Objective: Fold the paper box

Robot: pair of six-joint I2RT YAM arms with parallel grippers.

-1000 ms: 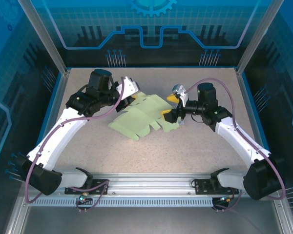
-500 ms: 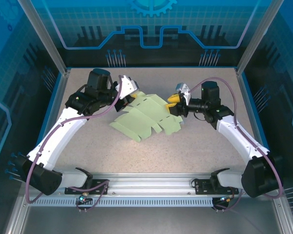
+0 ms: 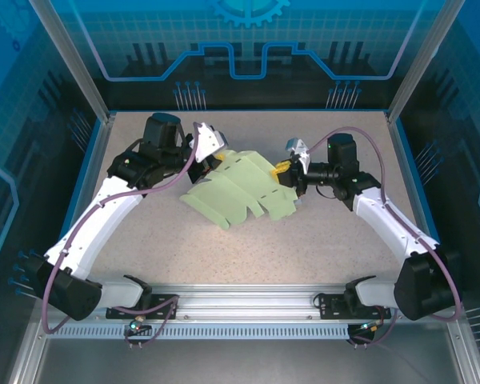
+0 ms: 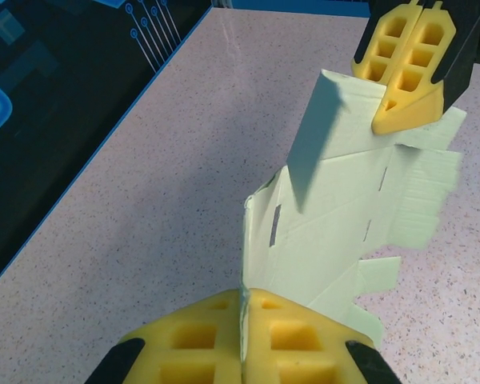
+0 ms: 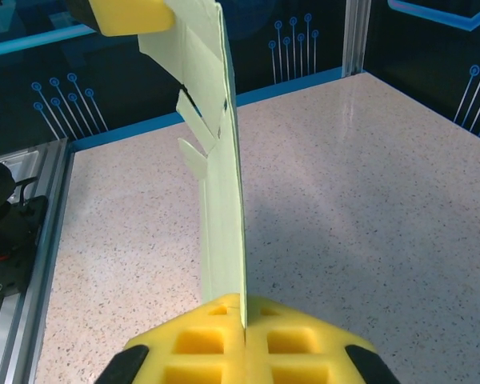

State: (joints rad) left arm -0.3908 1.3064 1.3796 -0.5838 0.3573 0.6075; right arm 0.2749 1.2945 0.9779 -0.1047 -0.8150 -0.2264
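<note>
The paper box [image 3: 238, 190] is a pale green creased die-cut sheet with flaps, held off the speckled table between both arms. My left gripper [image 3: 210, 152] pinches its far left edge; the left wrist view shows the card [image 4: 336, 224] clamped edge-on between the yellow pads [image 4: 192, 340]. At the right end my right gripper [image 3: 286, 170] is shut on the sheet too, and in the right wrist view the card [image 5: 222, 176] rises edge-on from between the pads [image 5: 296, 336]. The right gripper's yellow pads [image 4: 408, 68] show at the far end of the sheet.
The speckled tabletop [image 3: 304, 240] stretches round the sheet, bounded by blue-lit walls [image 3: 248, 48] at the back and sides. An aluminium rail [image 3: 240, 308] with the arm bases runs along the near edge.
The right gripper has stayed at about the same height and shifted slightly left, closing on the sheet's right end. The sheet has tilted and shifted a little. The left gripper has stayed put.
</note>
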